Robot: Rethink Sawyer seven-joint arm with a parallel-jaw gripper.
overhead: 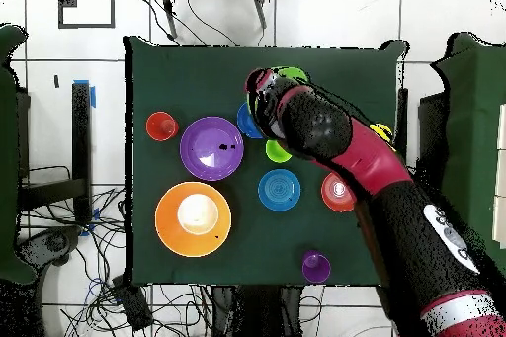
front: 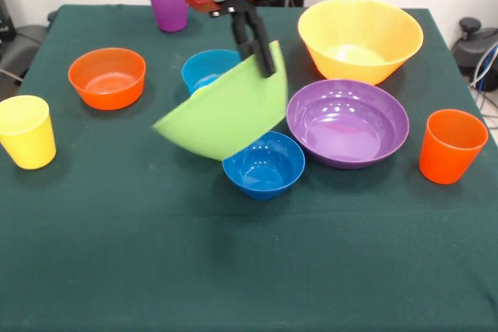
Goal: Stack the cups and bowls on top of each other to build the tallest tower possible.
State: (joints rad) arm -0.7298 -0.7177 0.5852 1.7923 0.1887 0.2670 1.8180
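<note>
My gripper is shut on the rim of the large lime green bowl. The bowl hangs tilted above the table, over the small dark blue bowl and in front of the light blue bowl. The purple bowl and the yellow-orange bowl stand to the right, the small orange bowl to the left. The yellow cup, orange cup and purple cup stand apart near the edges. No lime green cup shows in the front view. A small lime green round beside the arm could be cup or bowl.
The table has a dark green cloth. In the overhead view the red and black arm reaches across the table and hides the gripper. Cables and furniture lie on the floor around the table.
</note>
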